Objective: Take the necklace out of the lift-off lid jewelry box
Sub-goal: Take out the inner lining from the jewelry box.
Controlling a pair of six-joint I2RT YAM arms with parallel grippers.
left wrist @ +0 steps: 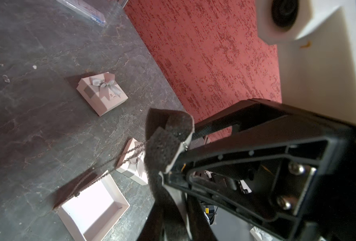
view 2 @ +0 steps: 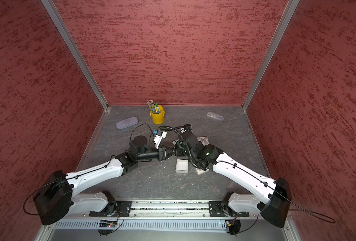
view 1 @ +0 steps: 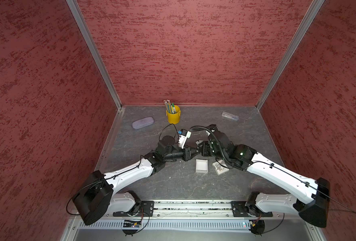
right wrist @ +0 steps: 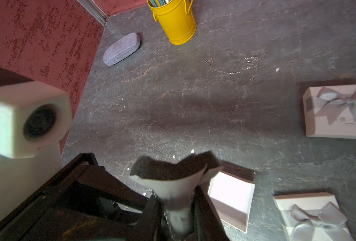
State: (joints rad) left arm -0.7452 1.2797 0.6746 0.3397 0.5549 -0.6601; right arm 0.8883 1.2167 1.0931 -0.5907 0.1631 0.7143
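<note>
Both grippers meet above the table's middle. My right gripper (right wrist: 175,204) is part open around a black foam insert (right wrist: 173,169) with a white back. The necklace (left wrist: 110,160) is a thin chain hanging from that insert (left wrist: 168,135) toward the open white box base (left wrist: 93,206). Part of the chain (right wrist: 166,219) runs beside a right finger. My left gripper (left wrist: 166,208) is closed on the insert's other end. The empty base (view 1: 201,165) lies just in front of the grippers. Its bow-topped lid (right wrist: 312,217) rests beside it, half under the right arm in both top views.
A closed bow box (right wrist: 337,112) sits farther back on the right. Another thin chain (right wrist: 231,72) lies loose on the table. A yellow pencil cup (view 1: 173,114), a lilac glasses case (view 1: 143,122) and a clear case (view 1: 230,116) stand near the back wall.
</note>
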